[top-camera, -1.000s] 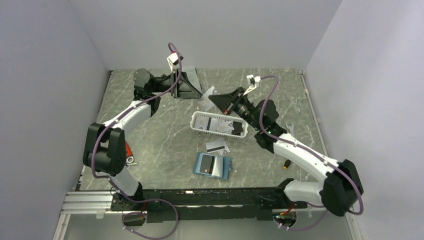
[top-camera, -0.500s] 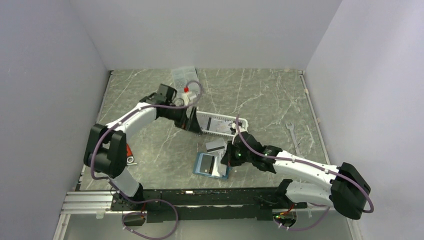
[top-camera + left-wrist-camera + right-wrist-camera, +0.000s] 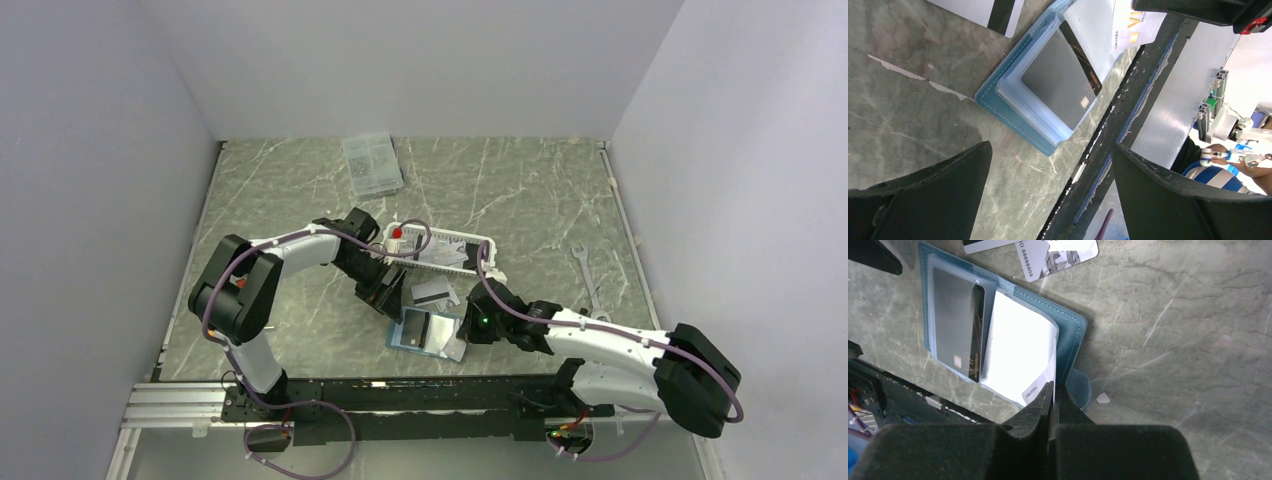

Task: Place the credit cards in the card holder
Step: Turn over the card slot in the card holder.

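The card holder lies open and flat on the table, close to the near edge and about midway between the two arm bases, its teal cover facing down and its clear sleeves facing up. A black card sits inside the left sleeve, with a small gold chip near its near end. A pale card lies over the right half of the card holder. The right gripper has its fingers pressed together, and their tips meet the right edge of the pale card, just beside the rounded teal tab; whether they pinch that card cannot be told. Just beyond the far edge of the card holder a striped card and a grey card printed with digits lie loose on the table, overlapping. The left gripper hangs over the far left corner of the card holder with its fingers spread wide and nothing between them. Farther off stands a white slatted basket. A clear compartment box lies toward the far left, and a wrench lies well apart on the right.
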Controlling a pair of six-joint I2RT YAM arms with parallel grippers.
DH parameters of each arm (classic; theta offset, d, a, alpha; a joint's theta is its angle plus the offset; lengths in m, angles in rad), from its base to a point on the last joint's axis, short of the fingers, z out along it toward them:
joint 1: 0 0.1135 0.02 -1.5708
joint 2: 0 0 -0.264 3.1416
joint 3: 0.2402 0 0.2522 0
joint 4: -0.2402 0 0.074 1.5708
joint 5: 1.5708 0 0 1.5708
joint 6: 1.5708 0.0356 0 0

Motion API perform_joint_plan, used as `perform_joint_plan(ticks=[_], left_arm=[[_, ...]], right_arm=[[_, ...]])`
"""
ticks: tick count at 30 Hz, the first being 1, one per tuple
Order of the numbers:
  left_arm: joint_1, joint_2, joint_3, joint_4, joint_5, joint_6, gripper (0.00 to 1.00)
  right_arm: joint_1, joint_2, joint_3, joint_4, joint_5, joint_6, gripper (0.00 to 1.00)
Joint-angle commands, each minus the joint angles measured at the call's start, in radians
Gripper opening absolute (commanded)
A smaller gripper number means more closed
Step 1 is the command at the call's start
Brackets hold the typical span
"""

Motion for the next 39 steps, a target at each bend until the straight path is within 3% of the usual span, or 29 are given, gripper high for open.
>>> perform_joint_plan(ticks=[1,10,18,29,39], left_arm=[[0.007,0.0,-0.009,-0.024,-0.008,0.045,0.95],[0.031,0.11,-0.043,0.0,0.022,0.046,0.93],[0.006,0.171,-0.033,0.06,0.195,0.016,0.93],[0.014,0.082,-0.028,0.049,0.376,0.064,0.91],[0.045,0.054,-0.023,0.03,0.432,0.108,0.79]], right_arm=[[0.005,0.071,-0.055,0.008,0.056,0.051,0.0],[0.007,0.083,-0.105,-0.025,0.086,0.142,0.0],[0.005,0.06,-0.144,-0.03,0.085,0.162,0.0],[0.006,0.075,-0.126,-0.015,0.085,0.15,0.0],[0.006,0.039,-0.134,-0.036,0.092,0.157,0.0]])
